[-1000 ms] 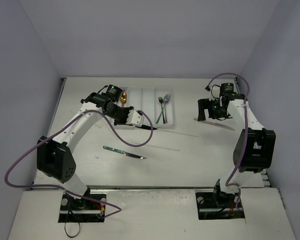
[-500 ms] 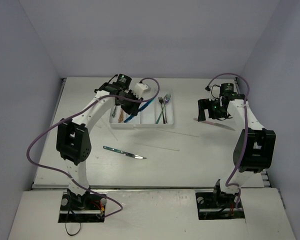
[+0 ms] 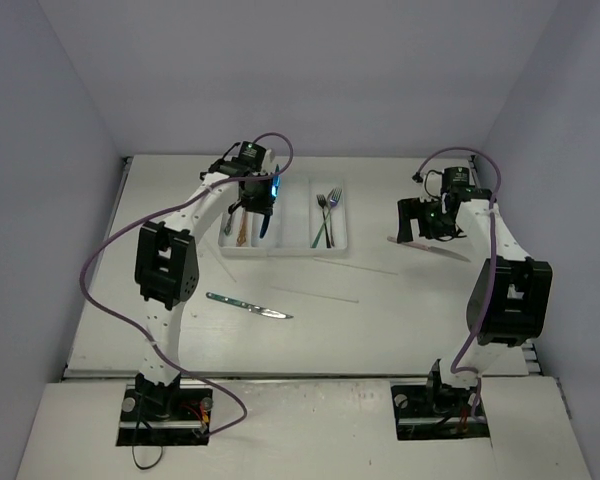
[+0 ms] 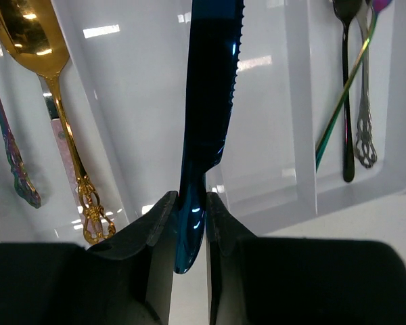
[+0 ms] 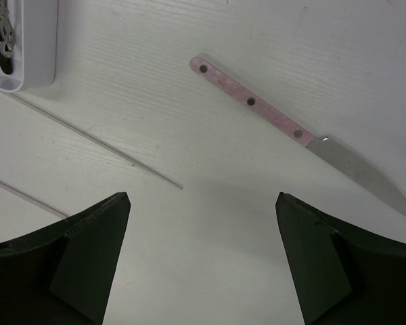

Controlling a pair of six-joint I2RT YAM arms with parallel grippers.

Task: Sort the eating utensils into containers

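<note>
Pinching the blue knife by its handle end with the left gripper, jaws nearly closed on it. Held over the white tray, upper centre of the top view, above a compartment between the gold spoon and the forks. Long axis along the compartment, blade toward the top of the wrist frame, serrated edge on the right. Glossy, mirror-like deep blue. Right gripper: jaws wide apart, holding nothing, above the bench near a pink-handled knife.
</note>
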